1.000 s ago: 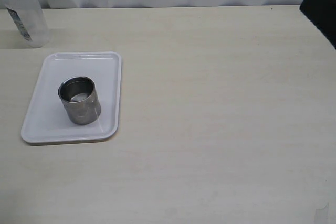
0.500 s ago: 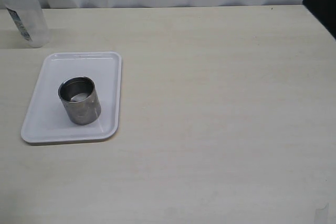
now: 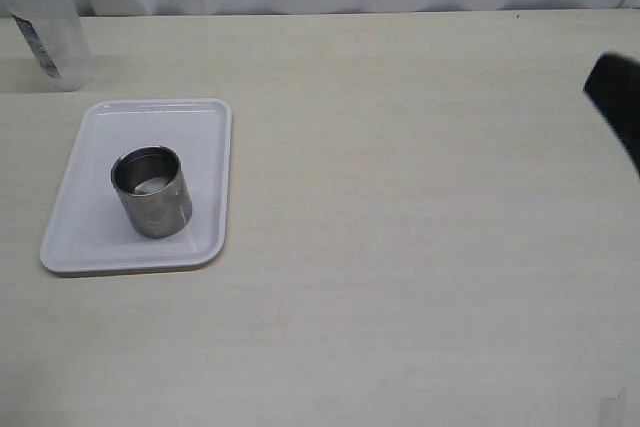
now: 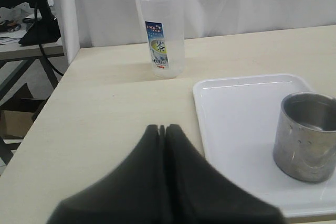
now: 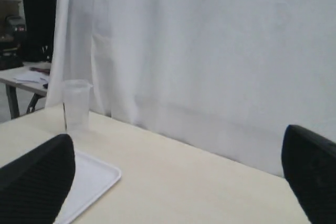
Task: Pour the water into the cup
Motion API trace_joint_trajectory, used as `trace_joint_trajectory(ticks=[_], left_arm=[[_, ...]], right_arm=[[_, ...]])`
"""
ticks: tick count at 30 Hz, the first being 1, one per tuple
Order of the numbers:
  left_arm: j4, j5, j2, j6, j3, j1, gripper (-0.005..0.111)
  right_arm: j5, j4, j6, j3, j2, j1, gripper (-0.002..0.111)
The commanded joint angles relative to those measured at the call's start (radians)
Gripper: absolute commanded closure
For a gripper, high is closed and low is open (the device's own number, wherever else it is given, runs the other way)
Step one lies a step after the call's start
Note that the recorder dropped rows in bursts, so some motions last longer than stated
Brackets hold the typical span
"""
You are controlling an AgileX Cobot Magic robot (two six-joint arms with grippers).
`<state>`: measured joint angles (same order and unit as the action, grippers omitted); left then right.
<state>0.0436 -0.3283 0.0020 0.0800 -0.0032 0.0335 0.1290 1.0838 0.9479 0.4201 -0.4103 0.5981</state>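
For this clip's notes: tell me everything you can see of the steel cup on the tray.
The cup is a short, straight-sided cylinder of brushed grey-silver metal, with no handle or lid. It stands upright, mouth open, on the white tray, roughly in its middle and clear of the rim. Its inside is dark, with a pale shiny patch at the bottom that may be a little water. The outer wall shows faint marks and dull reflections. Only the tray touches it.
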Motion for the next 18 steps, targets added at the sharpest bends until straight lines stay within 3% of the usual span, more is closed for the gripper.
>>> trace_joint_trajectory(ticks=[1, 6, 12, 16, 18], left_arm=[[0.001, 0.021, -0.002, -0.003, 0.003, -0.006, 0.107], [0.001, 0.021, -0.002, -0.003, 0.003, -0.006, 0.107], [0.001, 0.021, -0.002, -0.003, 0.003, -0.006, 0.107], [0.001, 0.019, -0.002, -0.003, 0.003, -0.006, 0.107], [0.001, 0.019, -0.002, -0.003, 0.003, -0.006, 0.107]], right_arm=[[-0.054, -0.201, -0.289, -0.115, 0.082, -0.005, -0.001], [-0.129, -0.409, -0.583, -0.241, 0.215, -0.005, -0.001], [-0.307, -0.99, -1.128, -0.363, 0.41, -0.005, -0.001], [-0.451, -0.997, -1.161, -0.42, 0.41, -0.071, -0.001], [-0.414, -1.001, -1.105, -0.42, 0.41, -0.139, -0.001]])
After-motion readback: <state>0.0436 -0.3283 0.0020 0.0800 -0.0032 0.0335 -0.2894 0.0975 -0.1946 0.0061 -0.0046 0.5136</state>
